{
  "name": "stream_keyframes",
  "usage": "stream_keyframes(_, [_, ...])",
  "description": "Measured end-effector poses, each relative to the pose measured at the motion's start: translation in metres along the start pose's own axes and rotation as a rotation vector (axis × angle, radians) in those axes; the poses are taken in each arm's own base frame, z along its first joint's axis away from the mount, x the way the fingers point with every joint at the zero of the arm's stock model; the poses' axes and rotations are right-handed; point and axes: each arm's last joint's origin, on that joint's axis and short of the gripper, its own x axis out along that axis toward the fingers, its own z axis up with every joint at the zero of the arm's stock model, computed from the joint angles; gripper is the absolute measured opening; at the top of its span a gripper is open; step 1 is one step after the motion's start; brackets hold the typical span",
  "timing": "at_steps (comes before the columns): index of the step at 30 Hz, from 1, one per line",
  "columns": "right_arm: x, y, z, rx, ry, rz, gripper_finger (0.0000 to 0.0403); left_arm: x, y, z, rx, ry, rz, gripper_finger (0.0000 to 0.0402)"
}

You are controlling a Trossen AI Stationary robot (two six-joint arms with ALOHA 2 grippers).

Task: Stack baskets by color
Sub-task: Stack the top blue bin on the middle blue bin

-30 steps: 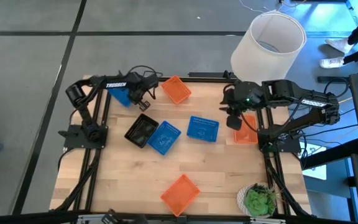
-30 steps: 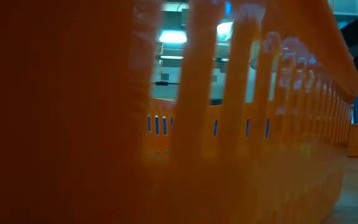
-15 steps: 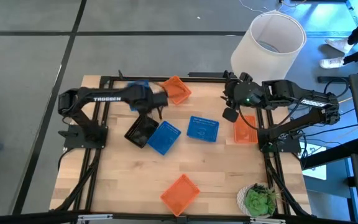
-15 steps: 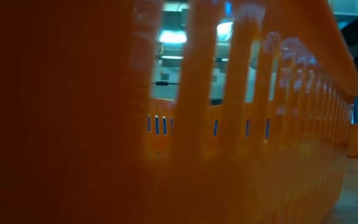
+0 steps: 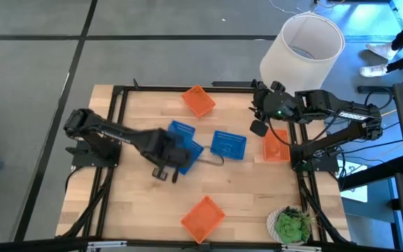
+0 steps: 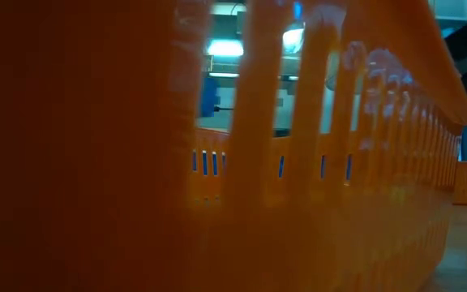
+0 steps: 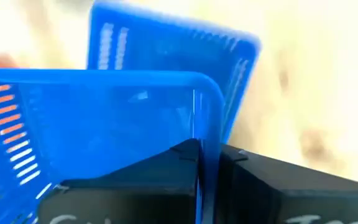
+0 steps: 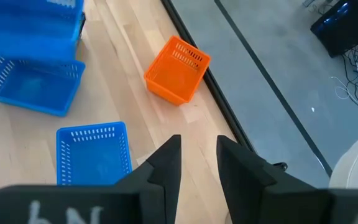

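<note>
High overhead; low view apparently basket-blocked point(image 6: 96, 162) — close.

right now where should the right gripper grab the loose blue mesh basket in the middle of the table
Probably the blue mesh basket's upright side wall, one finger inside and one outside, coming straight down from above. It sits flat with its open mouth up, so the thin rim is exposed. The right gripper is open beside it, so the wall nearest that side looks easiest.

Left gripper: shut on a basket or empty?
Shut on a blue basket. In the left wrist view the fingers pinch its wall; the high view shows the left gripper at that basket, over another blue one.
</note>
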Motion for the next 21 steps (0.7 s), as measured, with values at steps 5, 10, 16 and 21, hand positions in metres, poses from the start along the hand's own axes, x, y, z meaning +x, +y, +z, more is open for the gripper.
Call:
stream_keyframes(5, [0.0, 0.0, 0.0, 0.002, -0.003, 0.001, 0.0102, 0.017, -0.022, 0.02, 0.09, -0.063, 0.011, 0.0])
stream_keyframes(10, [0.0, 0.0, 0.0, 0.002, -0.003, 0.001, 0.0102, 0.039, -0.027, 0.03, 0.091, -0.035, 0.026, 0.0])
stream_keyframes(16, [0.0, 0.0, 0.0, 0.0, 0.0, 0.012, 0.0102, 0.056, -0.026, 0.029, 0.092, 0.032, 0.01, 0.0])
stream_keyframes(21, [0.0, 0.0, 0.0, -0.007, 0.006, 0.011, 0.0102, 0.058, -0.025, 0.03, 0.086, 0.025, -0.028, 0.0])
